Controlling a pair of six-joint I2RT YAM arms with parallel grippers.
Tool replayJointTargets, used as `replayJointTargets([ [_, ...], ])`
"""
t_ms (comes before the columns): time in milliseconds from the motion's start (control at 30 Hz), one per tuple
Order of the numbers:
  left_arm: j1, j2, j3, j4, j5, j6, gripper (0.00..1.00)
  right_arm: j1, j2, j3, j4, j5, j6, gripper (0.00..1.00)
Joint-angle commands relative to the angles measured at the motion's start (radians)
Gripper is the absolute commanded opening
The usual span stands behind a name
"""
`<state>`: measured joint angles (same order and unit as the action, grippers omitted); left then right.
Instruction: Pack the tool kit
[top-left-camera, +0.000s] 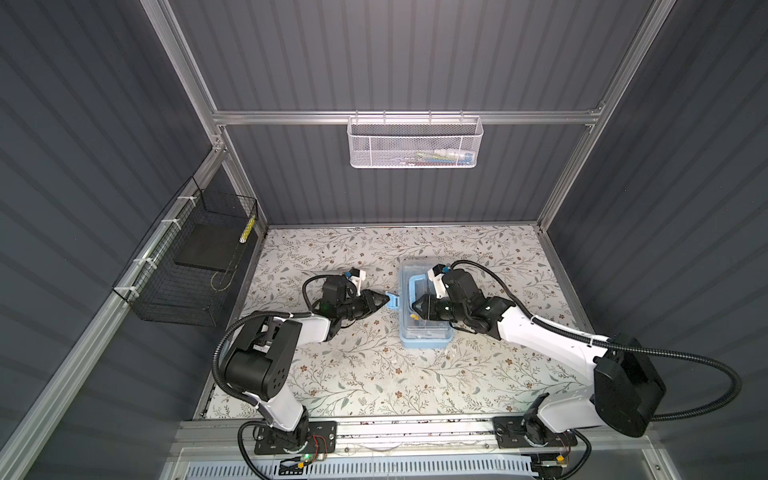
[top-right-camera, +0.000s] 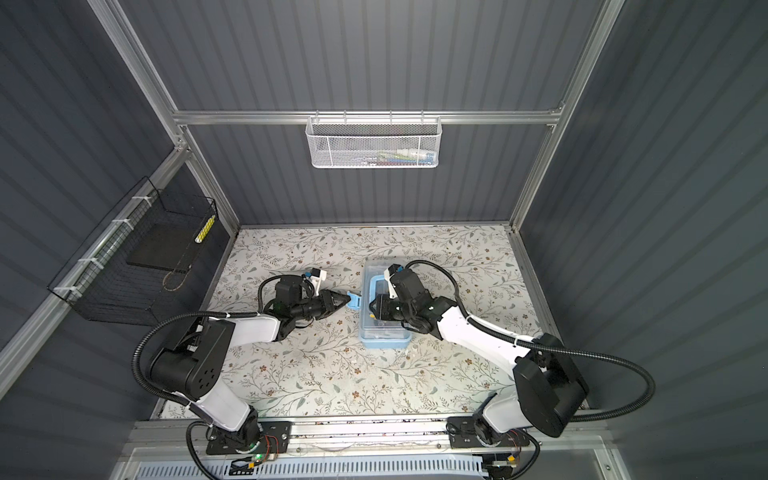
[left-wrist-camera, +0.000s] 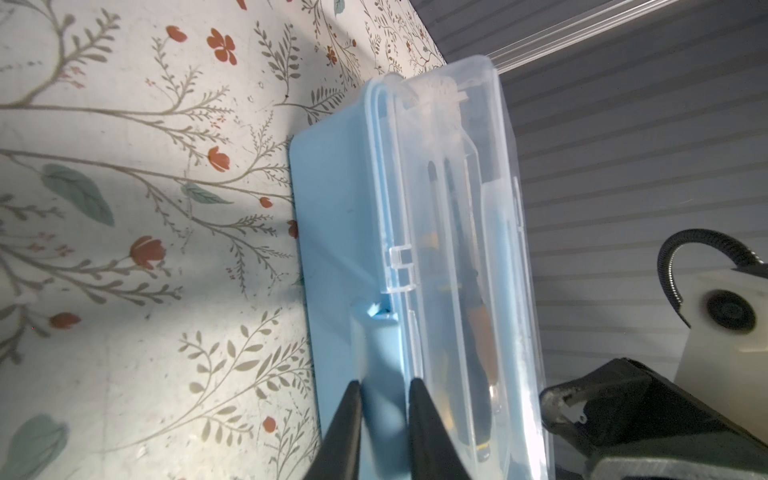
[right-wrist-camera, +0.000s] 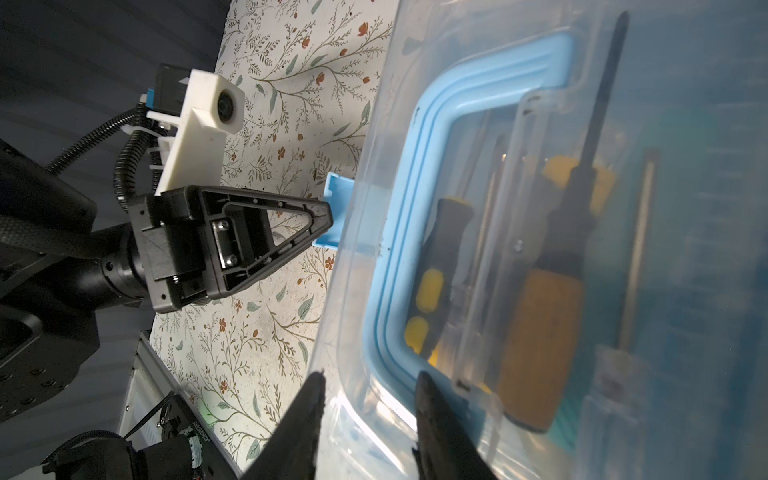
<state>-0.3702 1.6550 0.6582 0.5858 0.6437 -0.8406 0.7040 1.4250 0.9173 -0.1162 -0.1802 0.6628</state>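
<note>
Dark grey ribbed walls (top-left-camera: 395, 54) framed in aluminium rails (top-left-camera: 291, 117) surround a floral-patterned tabletop (top-left-camera: 374, 374).

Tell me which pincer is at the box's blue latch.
The left pincer: it is part open at the light-blue latch; the right pincer is over the clear lid.

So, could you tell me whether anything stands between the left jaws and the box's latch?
Nothing visible does: the left jaws are right at the latch, which sticks out from the side of the box.
</note>
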Motion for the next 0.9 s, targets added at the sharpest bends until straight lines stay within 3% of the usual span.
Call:
replayJointTargets([
  [0,-0.016,-0.032,0.037,-0.041,-0.007,0.043,0.21,0.002,0.014,-0.019,-0.056,0.011,0.002,0.39],
  [533,-0.064,-0.058,0.076,-0.098,-0.034,0.054,0.37,0.002,-0.001,-0.029,-0.052,0.018,0.006,0.39],
  [867,-0.067,-0.075,0.076,-0.095,-0.044,0.047,0.40,0.002,-0.001,-0.040,-0.045,0.019,0.010,0.39],
])
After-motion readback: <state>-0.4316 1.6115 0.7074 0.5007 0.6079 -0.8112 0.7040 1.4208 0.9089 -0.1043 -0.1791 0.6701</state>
